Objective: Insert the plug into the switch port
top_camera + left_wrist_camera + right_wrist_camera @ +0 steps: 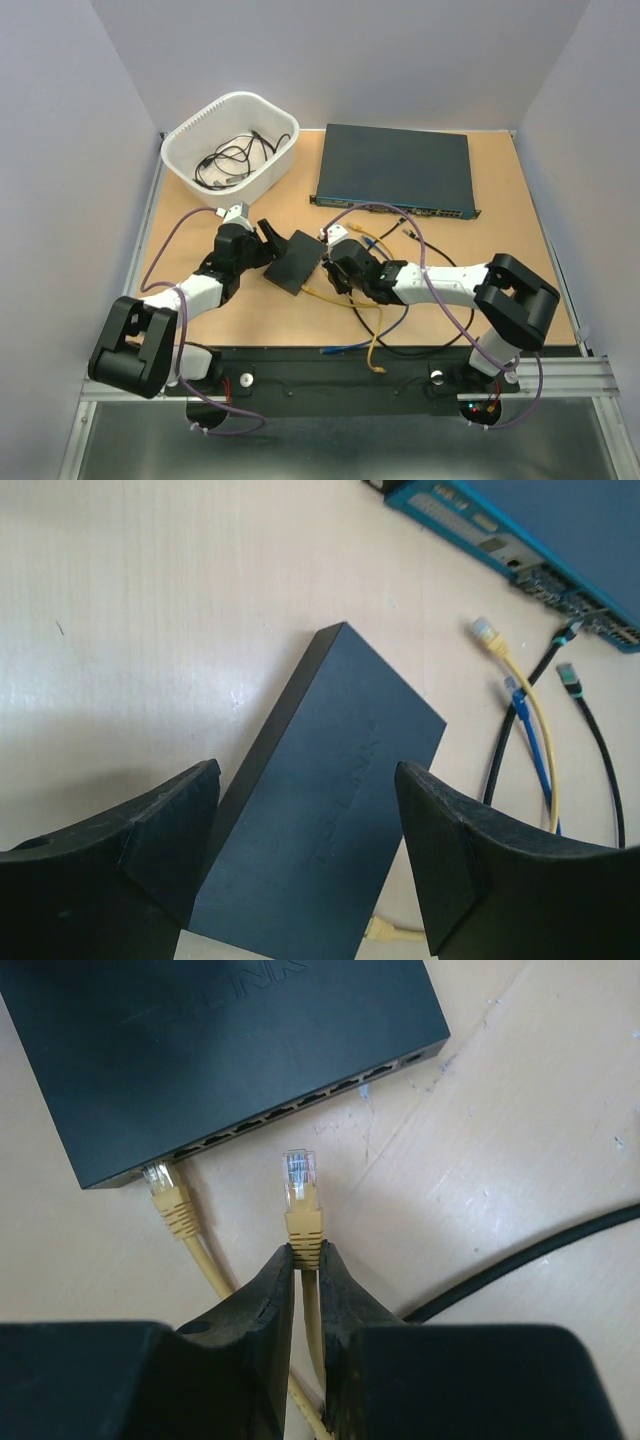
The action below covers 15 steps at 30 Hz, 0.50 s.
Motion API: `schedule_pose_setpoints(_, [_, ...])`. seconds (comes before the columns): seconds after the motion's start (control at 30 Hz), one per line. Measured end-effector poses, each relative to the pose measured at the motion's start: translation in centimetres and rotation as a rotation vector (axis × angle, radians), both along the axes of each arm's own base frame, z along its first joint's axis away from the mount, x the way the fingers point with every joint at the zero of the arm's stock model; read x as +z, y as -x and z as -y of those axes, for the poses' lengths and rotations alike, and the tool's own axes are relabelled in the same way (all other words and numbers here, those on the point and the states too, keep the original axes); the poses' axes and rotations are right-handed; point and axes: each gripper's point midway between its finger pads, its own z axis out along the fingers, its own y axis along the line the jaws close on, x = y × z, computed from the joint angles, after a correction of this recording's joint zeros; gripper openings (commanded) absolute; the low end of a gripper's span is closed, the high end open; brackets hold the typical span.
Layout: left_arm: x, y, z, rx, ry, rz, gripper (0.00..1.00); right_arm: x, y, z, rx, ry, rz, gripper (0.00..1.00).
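Starting at the left of my overhead view, the white basket (178,138) sits beyond and to the left of the small black box (293,262), well apart from it, with a tangle of dark cables (228,160) inside.

The left gripper (262,238) is at the box's left end. On its wrist camera the left gripper (305,790) has its fingers spread wide, one on each side of the small black box (330,810). I cannot tell whether either pad touches it. The box lies flat on the table (500,220), turned at an angle.

On the right wrist camera, the small black box (220,1050) shows a row of sockets along its near edge. A second yellow plug (165,1195) sits in the socket at the left end of that row. The plug (300,1175), with a clear tip and a yellow boot, points at the row but is just short of it and not touching. The switch port (305,1106) nearest its tip is empty.

The right gripper (305,1255) is pinched tight on the plug's yellow boot, just behind the connector. Overhead, the right gripper (340,262) is just to the right of the box.

The large dark unit (395,168) lies beyond the box and to its right. Between the unit and the box, loose yellow (485,630), blue (515,695) and black (568,675) cable ends lie on the table.
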Motion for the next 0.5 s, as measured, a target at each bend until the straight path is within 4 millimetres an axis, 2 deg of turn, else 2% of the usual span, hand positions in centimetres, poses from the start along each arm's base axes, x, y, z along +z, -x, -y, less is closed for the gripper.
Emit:
schedule_pose_setpoints(0.1, [-1.1,0.3,0.3,-0.020,-0.001,-0.036,0.80,-0.4,-0.2,-0.6,0.014,0.009,-0.009,0.00])
schedule_pose_setpoints(0.33, [-1.9,0.3,1.0,-0.053,0.014,-0.050,0.76,-2.0,-0.1,-1.6,0.042,0.030,-0.049,0.01])
schedule_pose_setpoints(0.5, [-2.9,0.4,1.5,-0.078,0.022,-0.075,0.74,-2.4,0.1,-1.9,0.054,0.032,-0.061,0.01])
